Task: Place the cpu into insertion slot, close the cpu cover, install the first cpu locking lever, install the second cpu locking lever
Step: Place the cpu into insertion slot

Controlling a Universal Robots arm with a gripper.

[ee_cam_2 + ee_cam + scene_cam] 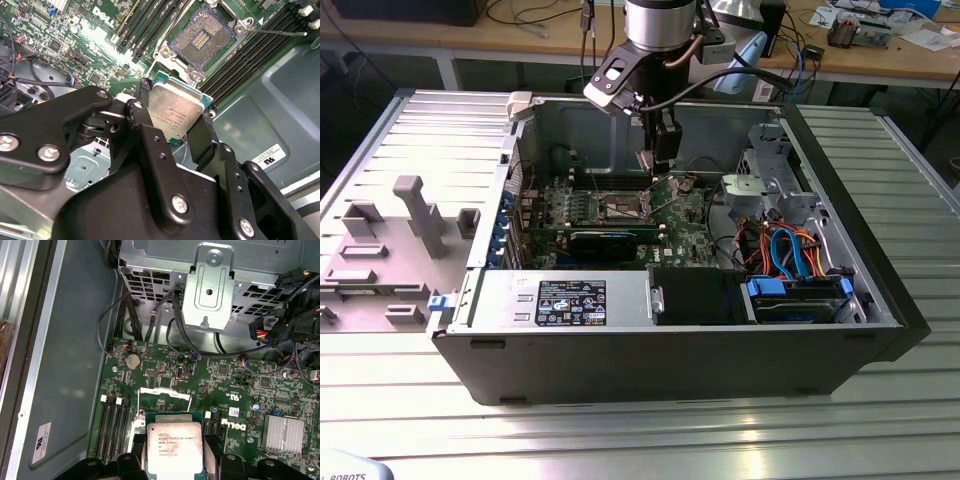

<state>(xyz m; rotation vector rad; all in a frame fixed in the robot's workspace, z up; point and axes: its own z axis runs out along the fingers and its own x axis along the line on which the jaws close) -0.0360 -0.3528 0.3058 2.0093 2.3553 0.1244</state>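
1. The gripper (172, 122) is clamped on the cpu (174, 445), with its fingers (141, 125) pressing on opposite edges. The chip hangs above the green board, just beside the insertion slot (202, 39), and is not yet seated in it.
2. We judge the cpu to be light, thin and stiff. Its smooth metal top is probably slippery, and its underside contacts are easily damaged. An edge grip that keeps the chip flat therefore looks right to us.
3. The slot lies open with its dark field of pins bare, and we reckon those pins would bend under a skewed touch. A thin locking lever (277, 32) sticks out beside it.
4. The chip's underside is hidden, as is how much of each finger bears on its edges.
5. In the first wrist view a silvery frame just past the chip is what we take for the cpu cover (165, 392), raised, though we cannot be sure.
6. In the exterior view the arm reaches down into the open computer case (670, 365).
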